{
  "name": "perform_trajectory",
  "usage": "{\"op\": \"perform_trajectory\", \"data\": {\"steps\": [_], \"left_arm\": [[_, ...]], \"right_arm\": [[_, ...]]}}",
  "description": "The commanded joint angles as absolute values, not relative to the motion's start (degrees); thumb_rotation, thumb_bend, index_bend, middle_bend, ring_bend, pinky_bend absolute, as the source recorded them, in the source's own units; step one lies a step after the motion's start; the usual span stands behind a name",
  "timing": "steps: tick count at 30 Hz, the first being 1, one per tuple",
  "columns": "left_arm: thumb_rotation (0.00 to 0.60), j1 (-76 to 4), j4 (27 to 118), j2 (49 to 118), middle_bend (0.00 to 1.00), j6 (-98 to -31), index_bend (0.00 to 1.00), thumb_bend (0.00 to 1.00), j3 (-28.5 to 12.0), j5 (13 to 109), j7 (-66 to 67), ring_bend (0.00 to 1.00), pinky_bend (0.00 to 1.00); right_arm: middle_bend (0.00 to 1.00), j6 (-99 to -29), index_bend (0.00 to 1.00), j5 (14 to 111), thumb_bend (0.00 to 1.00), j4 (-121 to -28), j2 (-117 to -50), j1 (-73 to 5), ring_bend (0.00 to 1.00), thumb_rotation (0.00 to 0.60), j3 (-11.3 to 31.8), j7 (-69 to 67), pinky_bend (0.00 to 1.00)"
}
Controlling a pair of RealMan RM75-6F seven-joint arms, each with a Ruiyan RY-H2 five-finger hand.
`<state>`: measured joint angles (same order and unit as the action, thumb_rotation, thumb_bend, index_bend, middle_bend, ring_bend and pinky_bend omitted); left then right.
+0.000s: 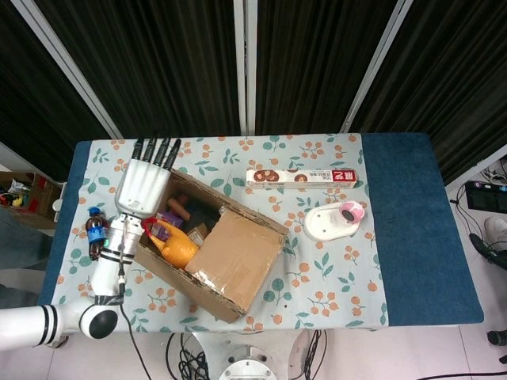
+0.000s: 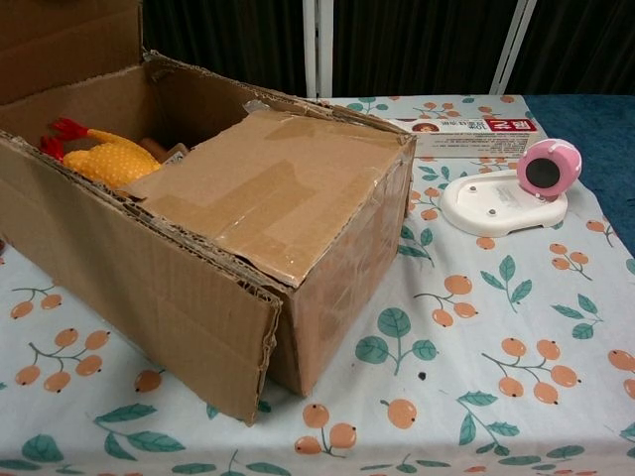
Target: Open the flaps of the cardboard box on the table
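The cardboard box (image 1: 238,305) (image 2: 198,288) sits slanted on the left half of the table. Its right flap (image 1: 236,257) (image 2: 268,188) lies flat over half of the opening. The left flap (image 2: 60,40) stands raised in the chest view. My left hand (image 1: 146,186) lies flat along that left side in the head view, fingers straight and pointing away, holding nothing. The chest view does not show the hand. A yellow rubber chicken (image 1: 178,247) (image 2: 104,159) and other small items lie inside the exposed half. My right hand appears in neither view.
A cola bottle (image 1: 96,231) lies left of the box beside my left forearm. A long red-and-white carton (image 1: 301,177) (image 2: 466,126) lies behind the box. A white and pink device (image 1: 337,220) (image 2: 516,188) rests to its right. Blue cloth (image 1: 420,222) covers the table's right end.
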<state>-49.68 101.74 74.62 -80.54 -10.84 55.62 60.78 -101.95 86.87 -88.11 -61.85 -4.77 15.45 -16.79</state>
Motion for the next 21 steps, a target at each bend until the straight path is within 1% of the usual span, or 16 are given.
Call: {"op": "perform_trajectory", "data": {"steps": [1, 2, 3, 6, 8, 12, 15, 17, 19, 20, 21], "left_arm": [[0.6, -47.6, 96.9, 73.0, 0.0, -79.9, 0.0, 0.37, -11.4, 54.6, 56.6, 0.04, 0.17], [0.6, -47.2, 95.7, 72.7, 0.0, -79.6, 0.0, 0.36, -11.4, 54.4, 55.8, 0.04, 0.17], [0.6, -46.8, 94.6, 72.4, 0.0, -79.3, 0.0, 0.34, -11.4, 54.0, 55.1, 0.04, 0.17], [0.6, -45.2, 92.3, 71.6, 0.0, -78.5, 0.0, 0.22, -12.1, 53.2, 50.6, 0.04, 0.17], [0.6, -43.7, 92.4, 71.1, 0.0, -78.5, 0.0, 0.18, -13.2, 53.1, 45.5, 0.04, 0.17], [0.6, -41.0, 95.2, 69.4, 0.0, -78.9, 0.0, 0.15, -15.5, 54.3, 35.4, 0.05, 0.17], [0.6, -39.2, 98.6, 66.6, 0.01, -76.7, 0.0, 0.14, -16.6, 55.0, 27.9, 0.05, 0.18], [0.593, -37.9, 100.7, 63.8, 0.02, -74.3, 0.01, 0.13, -16.4, 55.9, 23.4, 0.05, 0.18], [0.476, -36.2, 102.0, 60.7, 0.06, -71.9, 0.04, 0.09, -15.0, 58.7, 19.1, 0.06, 0.18], [0.379, -35.3, 102.3, 59.2, 0.08, -70.4, 0.05, 0.06, -13.8, 61.5, 16.2, 0.06, 0.18], [0.301, -34.4, 102.2, 57.7, 0.1, -69.2, 0.07, 0.03, -12.4, 65.0, 13.0, 0.06, 0.18]], "right_arm": [[0.0, -102.2, 0.0, 87.1, 0.02, -88.6, -61.7, -4.7, 0.0, 0.6, 15.5, -16.2, 0.0], [0.0, -102.3, 0.0, 87.1, 0.02, -88.7, -61.7, -4.7, 0.0, 0.6, 15.5, -16.0, 0.0], [0.0, -102.3, 0.0, 87.2, 0.02, -88.9, -61.6, -4.7, 0.0, 0.6, 15.5, -15.7, 0.0], [0.0, -102.2, 0.0, 87.5, 0.02, -89.3, -61.6, -4.7, 0.0, 0.6, 15.3, -14.9, 0.0], [0.0, -102.1, 0.0, 87.7, 0.02, -89.6, -61.7, -4.8, 0.0, 0.6, 15.2, -14.3, 0.0], [0.0, -101.5, 0.0, 88.1, 0.02, -90.3, -61.6, -5.2, 0.0, 0.6, 15.1, -13.5, 0.0], [0.0, -100.7, 0.0, 89.8, 0.02, -91.1, -61.3, -6.0, 0.0, 0.6, 14.5, -12.8, 0.0], [0.0, -99.8, 0.0, 92.4, 0.05, -91.8, -60.6, -7.0, 0.0, 0.6, 13.8, -12.5, 0.0], [0.0, -98.0, 0.0, 95.8, 0.11, -93.2, -58.9, -8.6, 0.0, 0.6, 13.1, -11.3, 0.0], [0.0, -96.8, 0.0, 97.1, 0.15, -94.0, -58.0, -9.5, 0.0, 0.6, 12.8, -10.4, 0.0], [0.0, -95.1, 0.0, 98.1, 0.18, -95.2, -56.9, -10.5, 0.0, 0.6, 12.6, -9.4, 0.0]]}}
